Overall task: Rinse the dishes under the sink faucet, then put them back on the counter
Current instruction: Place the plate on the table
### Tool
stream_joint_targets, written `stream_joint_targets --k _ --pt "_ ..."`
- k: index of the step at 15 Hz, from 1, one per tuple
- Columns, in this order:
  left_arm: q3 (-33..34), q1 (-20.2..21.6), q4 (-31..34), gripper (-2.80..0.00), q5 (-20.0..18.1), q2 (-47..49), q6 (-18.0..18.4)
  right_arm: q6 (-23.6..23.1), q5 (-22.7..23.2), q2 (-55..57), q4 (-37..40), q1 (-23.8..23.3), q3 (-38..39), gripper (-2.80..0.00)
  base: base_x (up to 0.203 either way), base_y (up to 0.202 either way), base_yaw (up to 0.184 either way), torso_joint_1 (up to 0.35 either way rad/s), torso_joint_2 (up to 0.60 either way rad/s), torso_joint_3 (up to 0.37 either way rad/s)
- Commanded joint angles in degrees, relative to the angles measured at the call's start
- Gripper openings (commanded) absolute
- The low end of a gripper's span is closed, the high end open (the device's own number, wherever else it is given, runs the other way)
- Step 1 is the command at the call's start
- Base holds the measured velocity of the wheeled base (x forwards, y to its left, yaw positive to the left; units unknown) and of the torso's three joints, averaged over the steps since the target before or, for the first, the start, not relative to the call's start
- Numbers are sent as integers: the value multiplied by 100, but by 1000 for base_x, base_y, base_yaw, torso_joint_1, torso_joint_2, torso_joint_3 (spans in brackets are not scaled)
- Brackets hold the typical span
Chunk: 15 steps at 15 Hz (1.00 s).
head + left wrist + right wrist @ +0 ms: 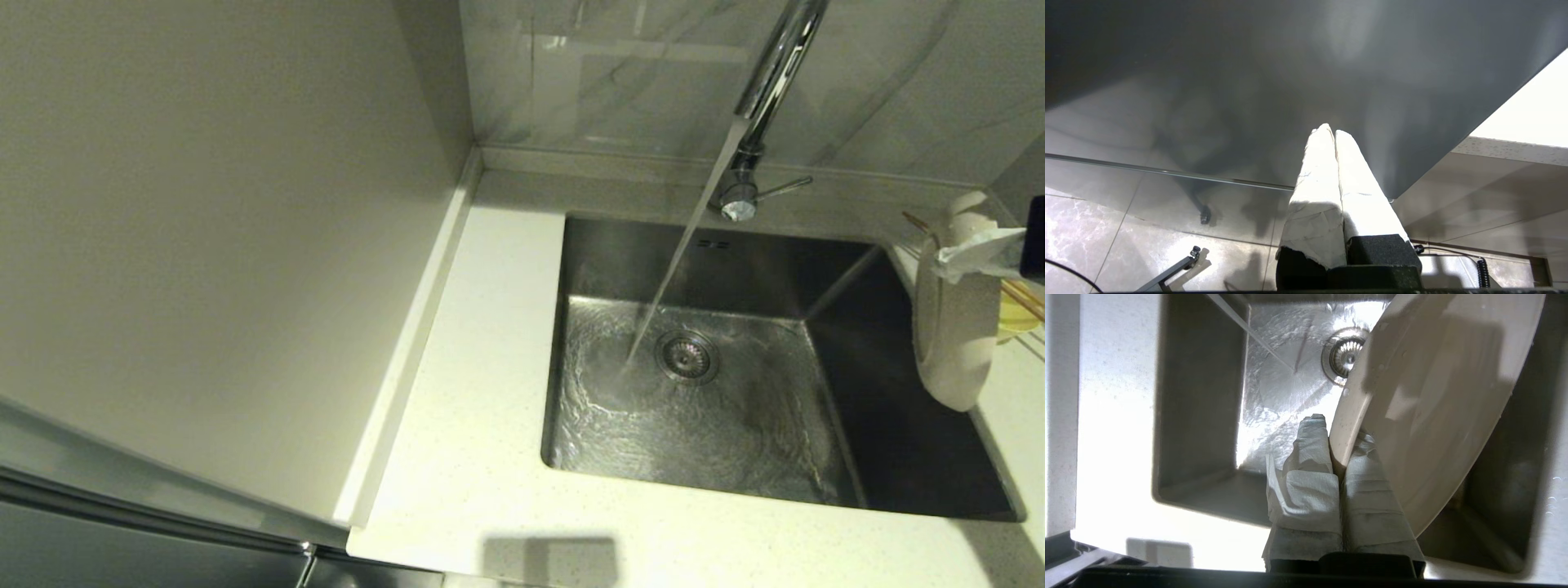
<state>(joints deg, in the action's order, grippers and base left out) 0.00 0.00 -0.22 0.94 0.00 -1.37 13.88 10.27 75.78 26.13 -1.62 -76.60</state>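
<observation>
**Plate held on edge at the sink's right rim**

At the right edge of the sink (849, 269), the cream-white plate (951, 327) is held on edge, nearly upright, above the basin's right wall. The right gripper (1337, 451), its fingers (1308, 457) wrapped in pale padding, is clamped on the plate's rim, one finger on each face. Behind the plate, on the counter (465, 392) to the right, the chopsticks (1024, 296) and a small part of the pale-yellow bowl (1016, 318) are seen; how they rest cannot be told.

Water is seen running from the faucet (763, 106) at the sink's back edge, in a slanted stream that lands just left of the drain strainer (688, 356). The basin floor is covered with rippling water. The stream and the plate are well apart.

The left gripper (1334, 136) is parked below counter level, facing a dark cabinet front (1249, 81), its padded fingers pressed together with nothing between them.
</observation>
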Motion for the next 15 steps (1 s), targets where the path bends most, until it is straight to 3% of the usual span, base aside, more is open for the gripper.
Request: stream_joint_targets --k 1,3,5,8,11,15 --pt "0 0 -4 -280 3 -9 -4 103 -26 -316 -9 15 -366 -280 0 0 0 0 0 0" --pt "0 0 -4 -280 3 -9 -4 24 -98 -366 129 125 -331 -280 0 0 0 0 0 0" --pt "0 0 -4 -280 3 -9 -4 268 -145 -499 232 265 -183 -280 0 0 0 0 0 0" --pt "0 0 -4 -280 3 -9 -4 -183 -179 -525 187 342 215 -280 0 0 0 0 0 0" --pt "0 0 -4 -280 3 -9 -4 -216 -184 -486 273 398 -557 -280 0 0 0 0 0 0" --pt "0 0 -4 -280 3 -9 -4 -401 -191 -465 185 506 61 -280 0 0 0 0 0 0"
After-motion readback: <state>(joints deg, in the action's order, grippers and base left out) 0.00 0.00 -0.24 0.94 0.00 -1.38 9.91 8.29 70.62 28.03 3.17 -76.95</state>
